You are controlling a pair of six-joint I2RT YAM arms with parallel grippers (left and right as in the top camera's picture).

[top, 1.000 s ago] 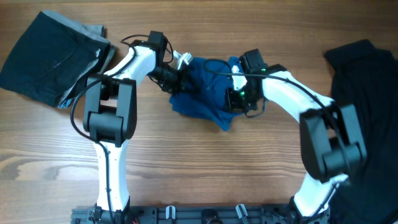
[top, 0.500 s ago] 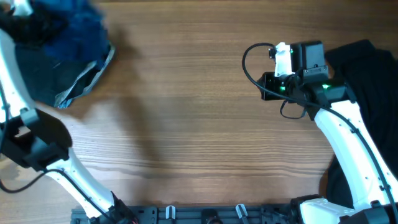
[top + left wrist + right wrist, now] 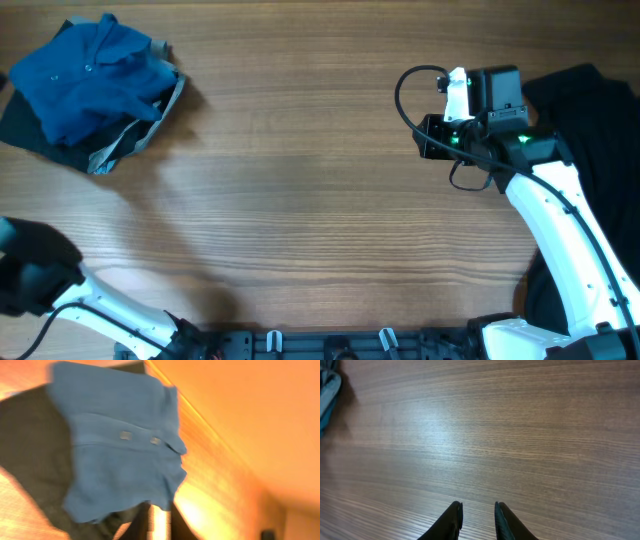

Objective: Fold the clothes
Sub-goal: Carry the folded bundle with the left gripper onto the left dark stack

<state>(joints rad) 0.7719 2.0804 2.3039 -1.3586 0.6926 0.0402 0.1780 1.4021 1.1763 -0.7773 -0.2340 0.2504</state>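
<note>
Wood-grain bench (image 3: 300,200), only a plain surface visible beyond it; the left wrist view is washed orange and motion-blurred. Blue shirt (image 3: 85,75) sits far left, loosely bunched on top of a dark garment (image 3: 28,135), with a grey fabric edge (image 3: 152,125) sticking out on its right side. The left wrist view shows two buttons on the shirt placket. Black clothes heap (image 3: 585,100) is on the right edge, running out of frame. Right pincer (image 3: 477,507) hangs over bare bench right of centre, well apart from both piles. Its jaws are parted by a narrow gap, with nothing between them and nothing touched. Left pincer (image 3: 161,522) is near the shirt pile. It looks released, with a thin strip of bench showing between the two dark fingers and the shirt lying free of them, but blur makes the finger edges soft. In the overhead view only a blurred stretch of the left arm (image 3: 40,285) shows, near left, and its pincer is cut off there. Right arm (image 3: 550,205) covers part of the black heap. Can't tell which garments make up that heap.
</note>
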